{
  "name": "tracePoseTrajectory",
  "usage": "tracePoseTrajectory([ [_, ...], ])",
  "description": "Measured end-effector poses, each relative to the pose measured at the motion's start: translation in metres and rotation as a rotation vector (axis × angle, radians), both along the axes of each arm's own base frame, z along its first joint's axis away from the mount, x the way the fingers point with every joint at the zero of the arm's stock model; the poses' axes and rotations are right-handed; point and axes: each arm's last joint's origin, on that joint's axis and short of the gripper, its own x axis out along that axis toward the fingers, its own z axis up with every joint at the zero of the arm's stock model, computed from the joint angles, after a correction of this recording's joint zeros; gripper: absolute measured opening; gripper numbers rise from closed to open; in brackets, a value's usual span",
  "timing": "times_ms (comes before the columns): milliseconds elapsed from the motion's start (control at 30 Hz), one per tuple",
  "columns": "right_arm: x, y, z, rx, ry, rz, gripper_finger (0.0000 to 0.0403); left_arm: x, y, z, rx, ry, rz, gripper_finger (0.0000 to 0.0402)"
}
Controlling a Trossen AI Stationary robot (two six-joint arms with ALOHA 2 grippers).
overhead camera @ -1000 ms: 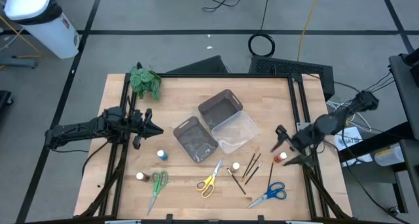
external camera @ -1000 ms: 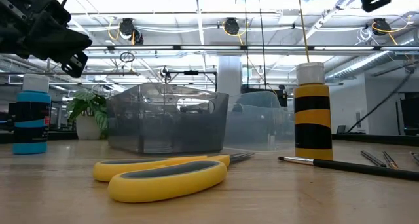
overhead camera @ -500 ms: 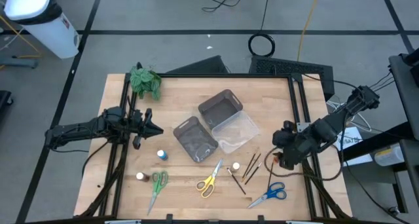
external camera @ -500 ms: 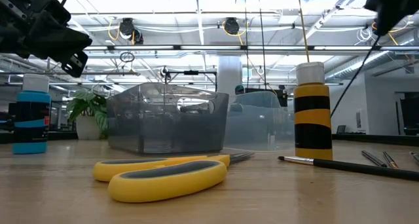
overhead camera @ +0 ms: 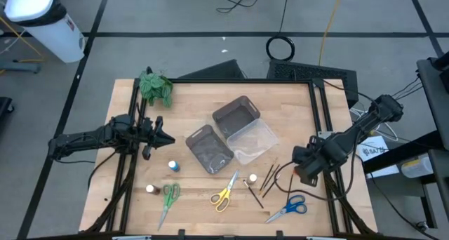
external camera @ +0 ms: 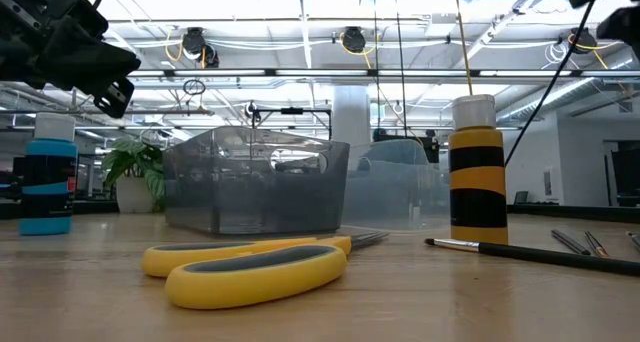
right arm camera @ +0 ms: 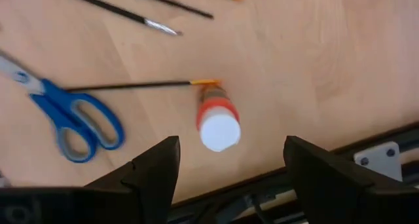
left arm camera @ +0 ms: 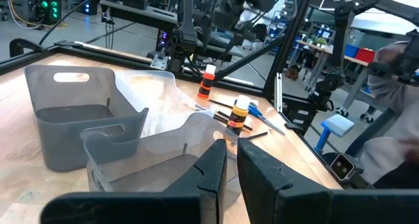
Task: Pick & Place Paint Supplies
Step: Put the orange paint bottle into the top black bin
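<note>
The right tool (right arm camera: 226, 168) hangs with fingers spread wide above the red-banded, white-capped paint bottle (right arm camera: 217, 122), which its arm hides from overhead. Just beside the bottle lie a thin brush (right arm camera: 131, 86) and blue scissors (right arm camera: 75, 116); the tabletop (right arm camera: 314, 47) edge runs close behind. The left tool (overhead camera: 165, 139), jaws nearly together and empty, waits beside the grey tray (overhead camera: 208, 148).

2 grey trays (overhead camera: 236, 116) (overhead camera: 209, 148) centre | clear tray (overhead camera: 252, 142) beside them | plant (overhead camera: 155, 88) upper left | white bin (overhead camera: 43, 19) top-left corner
</note>
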Motion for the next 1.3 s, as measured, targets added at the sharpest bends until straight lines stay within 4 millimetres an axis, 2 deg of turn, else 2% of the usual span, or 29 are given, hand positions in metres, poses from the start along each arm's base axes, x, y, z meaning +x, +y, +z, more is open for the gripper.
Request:
tracePoseTrajectory([
  [367, 0.003, 0.0, -0.02, 0.033, -0.006, -0.032, 0.0256, 0.0, 0.0, 0.0, 0.0, -0.001, 0.0, 0.0047],
  [633, 0.008, -0.006, -0.021, 0.036, -0.014, -0.072, 0.0256, 0.0, 0.0, 0.0, 0.0, 0.0, 0.0, 0.0047],
  [1100, 0.008, -0.006, -0.021, 0.034, -0.009, -0.033, 0.0256, 0.0, 0.0, 0.0, 0.0, -0.001, 0.0, 0.0047],
  [1300, 0.011, -0.003, -0.028, 0.013, 0.045, -0.052, 0.0256, 0.0, 0.0, 0.0, 0.0, 0.0, 0.0, 0.0047],
])
